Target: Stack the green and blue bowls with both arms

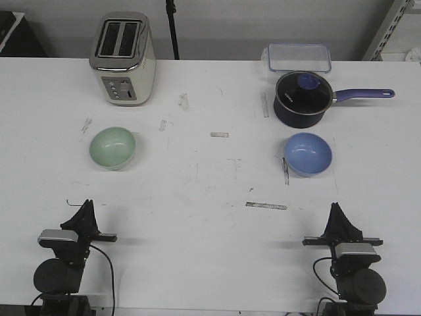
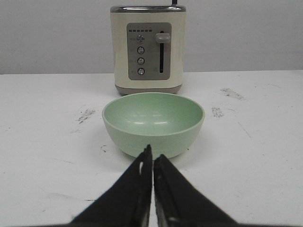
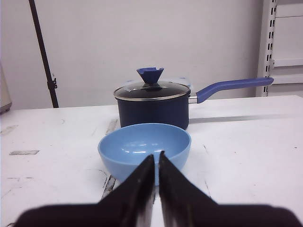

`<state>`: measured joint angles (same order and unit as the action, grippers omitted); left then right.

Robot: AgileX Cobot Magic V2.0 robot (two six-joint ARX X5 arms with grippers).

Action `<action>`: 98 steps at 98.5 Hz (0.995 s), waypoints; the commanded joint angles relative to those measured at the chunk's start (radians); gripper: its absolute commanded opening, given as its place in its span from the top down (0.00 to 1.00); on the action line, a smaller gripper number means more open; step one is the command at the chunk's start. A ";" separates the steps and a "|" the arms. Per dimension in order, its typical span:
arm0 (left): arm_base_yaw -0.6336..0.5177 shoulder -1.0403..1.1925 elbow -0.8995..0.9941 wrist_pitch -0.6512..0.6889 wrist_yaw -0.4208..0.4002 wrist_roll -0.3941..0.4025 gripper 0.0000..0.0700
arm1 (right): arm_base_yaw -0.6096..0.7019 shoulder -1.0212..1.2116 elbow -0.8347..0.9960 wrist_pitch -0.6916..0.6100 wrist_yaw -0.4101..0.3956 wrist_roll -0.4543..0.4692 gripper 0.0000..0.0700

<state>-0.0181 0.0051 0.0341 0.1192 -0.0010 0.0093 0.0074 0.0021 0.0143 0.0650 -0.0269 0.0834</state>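
Note:
The pale green bowl (image 1: 112, 147) sits upright and empty on the white table at the left; it also shows in the left wrist view (image 2: 153, 124). The blue bowl (image 1: 308, 154) sits upright and empty at the right, also in the right wrist view (image 3: 144, 149). My left gripper (image 1: 87, 207) is shut and empty near the front edge, short of the green bowl (image 2: 153, 152). My right gripper (image 1: 336, 209) is shut and empty near the front edge, short of the blue bowl (image 3: 156, 156).
A cream toaster (image 1: 123, 59) stands behind the green bowl. A dark lidded saucepan (image 1: 301, 97) with a purple handle (image 1: 364, 94) stands just behind the blue bowl. A clear plastic box (image 1: 298, 57) lies at the far edge. Tape scraps mark the table.

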 commanded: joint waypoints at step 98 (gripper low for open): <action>-0.002 -0.002 -0.023 0.013 0.000 0.005 1.00 | 0.000 0.180 0.279 -0.128 0.002 -0.118 0.98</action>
<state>-0.0181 0.0051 0.0341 0.1192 -0.0010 0.0093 0.0074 0.1493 0.2504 -0.0509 -0.0265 -0.0227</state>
